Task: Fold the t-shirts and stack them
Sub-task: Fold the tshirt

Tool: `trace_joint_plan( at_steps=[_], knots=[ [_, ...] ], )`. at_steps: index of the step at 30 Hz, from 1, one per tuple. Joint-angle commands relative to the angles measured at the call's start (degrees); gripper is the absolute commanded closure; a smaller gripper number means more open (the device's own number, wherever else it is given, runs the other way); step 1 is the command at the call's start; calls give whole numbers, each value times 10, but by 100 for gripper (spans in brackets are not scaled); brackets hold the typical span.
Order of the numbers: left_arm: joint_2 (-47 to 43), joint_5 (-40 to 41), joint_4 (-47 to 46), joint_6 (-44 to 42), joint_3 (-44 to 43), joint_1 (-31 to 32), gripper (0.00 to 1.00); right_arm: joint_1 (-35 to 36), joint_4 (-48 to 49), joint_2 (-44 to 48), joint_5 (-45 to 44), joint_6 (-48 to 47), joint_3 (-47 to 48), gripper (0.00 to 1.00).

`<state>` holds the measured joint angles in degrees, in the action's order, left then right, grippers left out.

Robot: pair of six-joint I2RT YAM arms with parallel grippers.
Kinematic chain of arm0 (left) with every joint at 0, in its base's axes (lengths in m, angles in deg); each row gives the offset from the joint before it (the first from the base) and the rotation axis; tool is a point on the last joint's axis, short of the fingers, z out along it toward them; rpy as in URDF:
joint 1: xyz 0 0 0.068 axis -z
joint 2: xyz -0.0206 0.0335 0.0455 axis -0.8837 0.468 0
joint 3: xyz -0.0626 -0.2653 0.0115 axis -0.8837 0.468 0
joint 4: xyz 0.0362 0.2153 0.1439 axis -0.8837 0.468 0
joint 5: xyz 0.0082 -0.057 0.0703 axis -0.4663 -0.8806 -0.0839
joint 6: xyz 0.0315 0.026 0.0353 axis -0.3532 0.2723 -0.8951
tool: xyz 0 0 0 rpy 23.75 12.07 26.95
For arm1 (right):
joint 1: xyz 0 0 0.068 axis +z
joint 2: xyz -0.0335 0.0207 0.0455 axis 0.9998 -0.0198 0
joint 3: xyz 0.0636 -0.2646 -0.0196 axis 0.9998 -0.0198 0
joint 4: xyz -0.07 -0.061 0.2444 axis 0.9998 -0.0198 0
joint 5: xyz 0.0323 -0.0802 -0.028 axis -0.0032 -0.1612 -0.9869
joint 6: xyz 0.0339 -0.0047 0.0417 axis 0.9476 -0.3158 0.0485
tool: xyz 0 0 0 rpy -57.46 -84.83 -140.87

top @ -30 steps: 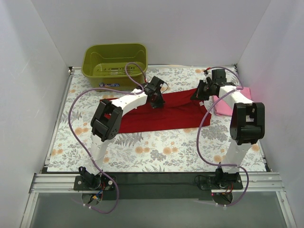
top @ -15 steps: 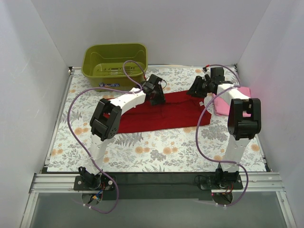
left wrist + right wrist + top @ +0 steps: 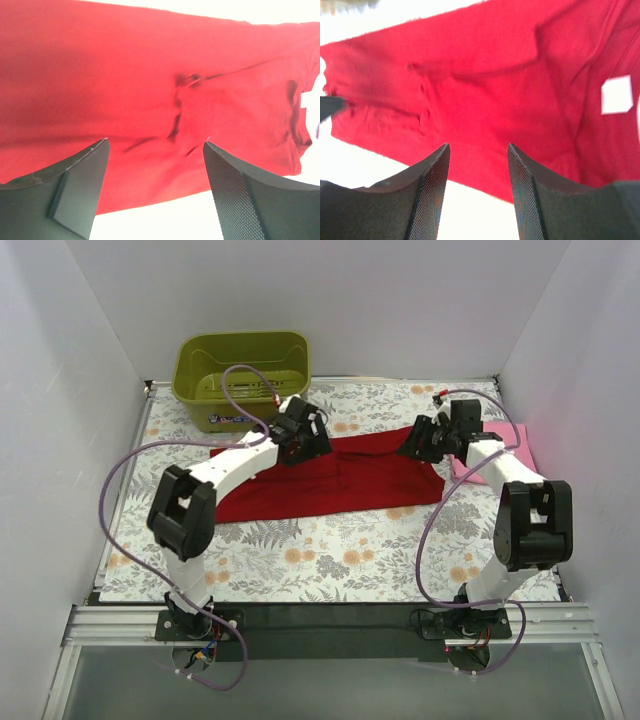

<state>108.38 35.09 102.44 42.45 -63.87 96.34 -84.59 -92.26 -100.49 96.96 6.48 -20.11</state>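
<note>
Near strip of the tabletop (image 3: 330, 560), 6 o'clock, is bare flower-print cloth across its whole width, the widest free room. Red t-shirt (image 3: 340, 480) lies flat mid-tabletop, long side running 9 to 3 o'clock. Its near edge and its far edge are fairly straight. Small creases in the middle show in the left wrist view.

Left hand (image 3: 316, 444) is over the shirt's far edge at about 11 o'clock. Its jaws are wide apart, nothing between them, red cloth below (image 3: 156, 142). Right hand (image 3: 413, 447) is over the far right corner at about 1 o'clock. Its jaws are parted more narrowly and are empty too (image 3: 477, 147).

Pink t-shirt (image 3: 520, 450) sits folded at 3 o'clock, close to the right wall (image 3: 590, 390) and near the red shirt's right end. It is partly hidden by the right arm; contact can't be told.

Green tub (image 3: 190, 380) is in the far left corner, 11 o'clock, near the back wall (image 3: 330, 290) and apart from the red shirt.
</note>
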Motion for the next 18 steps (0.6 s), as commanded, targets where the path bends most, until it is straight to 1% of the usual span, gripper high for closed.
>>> trace_joint_plan(
  at_steps=[1, 2, 3, 4, 5, 9, 13, 16, 18],
  knots=[
    [-98, 35, 26, 18, 75, -33, 31, 12, 5, 32, 2, -4, -55, 52],
    [-110, 29, 26, 22, 124, -57, 32, 11, 6, 38, -4, -2, -86, 52],
    [-121, 24, 24, 23, 145, -71, 34, 11, 5, 50, -12, -2, -102, 53],
    [-137, 20, 23, 24, 163, -98, 34, 11, 4, 55, -32, -5, -116, 53],
    [-144, 15, 22, 24, 201, -111, 35, 10, 5, 59, -42, -5, -140, 53],
    [-167, 7, 15, 23, 273, -174, 37, -2, 7, 65, -68, -12, -187, 53],
    [-186, 8, 42, 38, 322, -240, 38, -37, 7, 74, -104, -6, -233, 54],
    [-227, 1, 47, 49, 373, -277, 39, -73, 3, 88, -127, -1, -255, 54],
    [-249, -1, 50, 50, 388, -289, 39, -73, -5, 106, -140, -3, -253, 54]
  ],
)
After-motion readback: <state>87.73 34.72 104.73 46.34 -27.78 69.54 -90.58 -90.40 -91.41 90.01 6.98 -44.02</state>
